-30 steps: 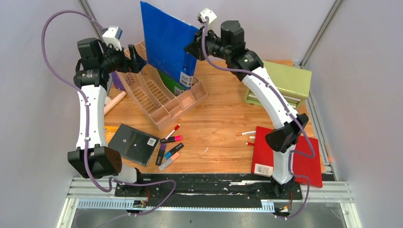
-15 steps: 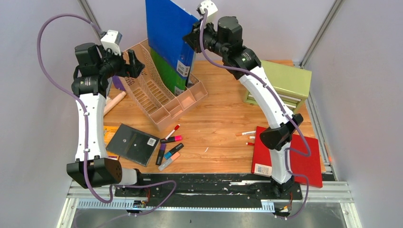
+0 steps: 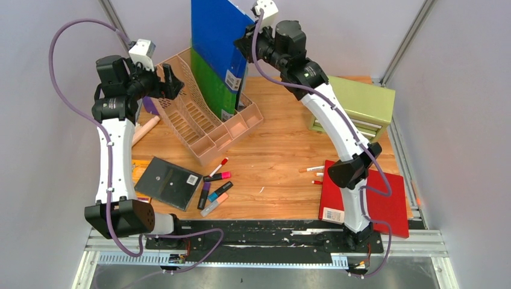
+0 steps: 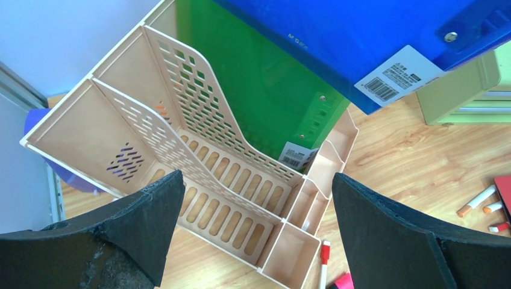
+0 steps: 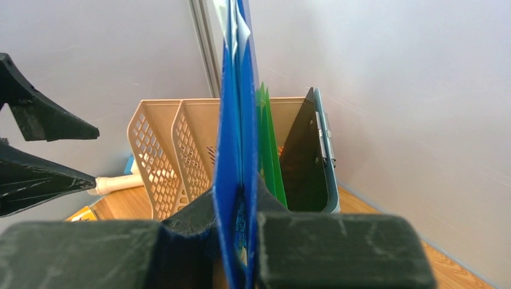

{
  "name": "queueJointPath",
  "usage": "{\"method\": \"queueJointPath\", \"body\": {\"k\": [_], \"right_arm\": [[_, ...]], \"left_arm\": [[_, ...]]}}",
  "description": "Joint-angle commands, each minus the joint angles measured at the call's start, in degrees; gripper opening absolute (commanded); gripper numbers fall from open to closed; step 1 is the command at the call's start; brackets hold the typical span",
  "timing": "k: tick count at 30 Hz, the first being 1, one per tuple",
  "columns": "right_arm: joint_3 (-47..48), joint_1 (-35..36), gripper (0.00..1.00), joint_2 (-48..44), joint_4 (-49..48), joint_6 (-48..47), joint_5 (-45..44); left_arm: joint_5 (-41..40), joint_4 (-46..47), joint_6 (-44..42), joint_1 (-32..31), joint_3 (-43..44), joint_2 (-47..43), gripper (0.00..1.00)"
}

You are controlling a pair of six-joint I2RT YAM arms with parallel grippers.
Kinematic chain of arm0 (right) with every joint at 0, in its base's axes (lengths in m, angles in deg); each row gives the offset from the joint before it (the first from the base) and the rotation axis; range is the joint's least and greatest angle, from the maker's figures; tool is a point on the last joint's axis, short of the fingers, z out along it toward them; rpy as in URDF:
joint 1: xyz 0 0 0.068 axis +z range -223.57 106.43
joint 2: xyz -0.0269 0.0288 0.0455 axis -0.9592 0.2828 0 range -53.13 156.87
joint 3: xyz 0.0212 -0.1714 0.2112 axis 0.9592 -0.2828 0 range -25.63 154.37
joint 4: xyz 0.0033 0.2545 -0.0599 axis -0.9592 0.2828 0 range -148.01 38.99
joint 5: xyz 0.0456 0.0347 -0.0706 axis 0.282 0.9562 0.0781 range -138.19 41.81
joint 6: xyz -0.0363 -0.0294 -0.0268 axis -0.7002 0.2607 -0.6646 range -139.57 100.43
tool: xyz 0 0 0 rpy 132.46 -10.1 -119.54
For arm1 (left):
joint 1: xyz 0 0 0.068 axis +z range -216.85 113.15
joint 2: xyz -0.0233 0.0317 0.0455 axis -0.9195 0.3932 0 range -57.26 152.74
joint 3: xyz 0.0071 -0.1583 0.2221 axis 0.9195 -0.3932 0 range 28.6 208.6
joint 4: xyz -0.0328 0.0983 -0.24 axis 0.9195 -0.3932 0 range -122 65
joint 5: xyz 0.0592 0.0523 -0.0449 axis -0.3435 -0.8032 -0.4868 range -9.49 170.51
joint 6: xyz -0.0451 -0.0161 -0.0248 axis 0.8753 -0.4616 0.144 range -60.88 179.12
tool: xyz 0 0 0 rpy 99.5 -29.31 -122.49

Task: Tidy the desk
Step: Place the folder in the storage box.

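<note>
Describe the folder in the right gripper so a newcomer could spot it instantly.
On the far left of the desk stands a beige file rack. Held upright over it by the right gripper is the blue folder, higher than the green folder slotted beside it.

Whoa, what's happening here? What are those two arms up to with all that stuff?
The robot is tidying a desk. Its right gripper is clamped on a blue folder, holding it upright over a beige file organizer where a green folder already stands. The left gripper hangs open beside the organizer, holding nothing. Markers, a dark pad and a red book lie on the desk, not yet put away.
</note>
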Motion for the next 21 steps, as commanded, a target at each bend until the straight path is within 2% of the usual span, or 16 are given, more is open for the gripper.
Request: {"method": "queueJointPath", "body": {"k": [1, 21], "right_arm": [[0.8, 0.1, 0.00, 2.0, -6.5, 1.4, -1.6], [-1.5, 2.8, 0.00, 10.4, -11.6, 1.4, -3.6]], "left_arm": [[0.9, 1.7, -0.9, 0.4, -0.5, -1.4, 1.00], [2.9, 6.7, 0.7, 0.3, -6.9, -5.0, 1.00]]}}
